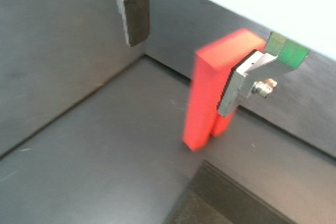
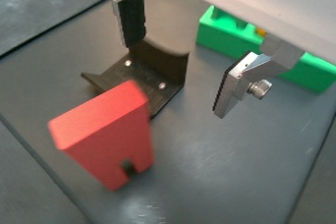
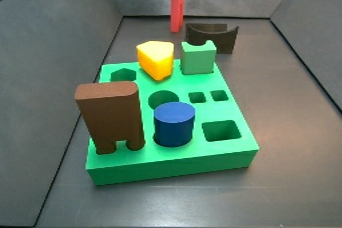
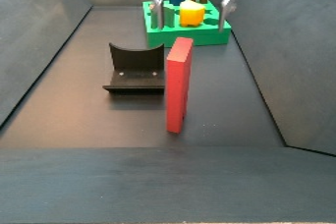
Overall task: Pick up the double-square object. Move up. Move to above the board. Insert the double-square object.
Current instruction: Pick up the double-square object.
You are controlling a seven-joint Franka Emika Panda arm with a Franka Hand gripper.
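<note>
The double-square object [image 4: 178,85] is a tall, slender red block standing upright on the dark floor, beside the fixture [image 4: 132,68]. It also shows in both wrist views [image 1: 203,90] [image 2: 105,135] and at the far end in a side view [image 3: 177,2]. The board [image 3: 234,152] is a bright green slab with shaped holes, among them two small square ones [image 3: 207,98]. My gripper [image 4: 191,0] hangs open and empty, high above the floor. In a wrist view the gripper [image 2: 178,79] is over the fixture [image 2: 138,71], with the red block off to one side, not between the fingers [image 2: 129,17].
On the board stand a wide brown two-legged block [image 3: 110,117], a blue cylinder [image 3: 175,125], a yellow piece [image 3: 156,59] and a pale green notched block [image 3: 198,55]. Sloping grey walls [image 4: 53,41] enclose the floor on all sides.
</note>
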